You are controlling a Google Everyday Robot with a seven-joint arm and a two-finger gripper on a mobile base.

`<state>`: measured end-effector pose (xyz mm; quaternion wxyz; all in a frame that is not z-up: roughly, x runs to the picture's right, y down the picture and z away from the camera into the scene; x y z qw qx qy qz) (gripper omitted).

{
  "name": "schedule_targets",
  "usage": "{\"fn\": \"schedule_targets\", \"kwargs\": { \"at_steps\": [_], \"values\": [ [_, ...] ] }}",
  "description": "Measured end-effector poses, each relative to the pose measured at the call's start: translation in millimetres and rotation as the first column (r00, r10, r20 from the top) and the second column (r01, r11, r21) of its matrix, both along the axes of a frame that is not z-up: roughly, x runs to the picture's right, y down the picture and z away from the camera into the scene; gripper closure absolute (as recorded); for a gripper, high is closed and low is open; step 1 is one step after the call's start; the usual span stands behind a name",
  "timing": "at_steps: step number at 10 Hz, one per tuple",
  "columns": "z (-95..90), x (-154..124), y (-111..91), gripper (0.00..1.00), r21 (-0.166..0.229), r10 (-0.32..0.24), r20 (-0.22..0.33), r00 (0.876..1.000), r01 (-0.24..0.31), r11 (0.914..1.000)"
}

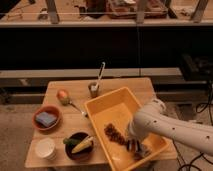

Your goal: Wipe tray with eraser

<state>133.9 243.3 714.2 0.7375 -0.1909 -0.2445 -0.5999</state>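
A yellow tray (102,107) sits tilted on the right half of the wooden table (75,87). A streak of brown crumbs (115,135) lies on its floor. My gripper (135,147) is down inside the tray at its near right corner, just right of the crumbs. It is shut on a small dark eraser (131,145) pressed against the tray floor. My white arm (165,125) reaches in from the right over the tray's right rim.
A red bowl with a blue sponge (46,119), a white cup (45,147) and a dark bowl with a corn cob (80,145) stand left of the tray. An apple (62,94), a spoon (75,106) and a cup holding a utensil (94,89) are behind.
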Motion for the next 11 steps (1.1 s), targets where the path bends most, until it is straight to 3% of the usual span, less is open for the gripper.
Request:
{"fn": "schedule_targets", "kwargs": {
  "at_steps": [2,5,8,11],
  "values": [
    [10.8,11.4,-6.3,0.99,0.031,0.023,-0.027,0.999,-0.022,0.9993],
    [40.1,0.4,-39.7,0.99,0.095,0.007,-0.011,1.000,-0.006,0.9955],
    [69.0,-43.0,-73.9,0.99,0.151,-0.047,0.040,0.998,0.041,0.9877],
    [69.0,-76.2,-76.8,0.99,0.169,-0.087,0.119,0.989,0.066,0.9833]
  ]
}}
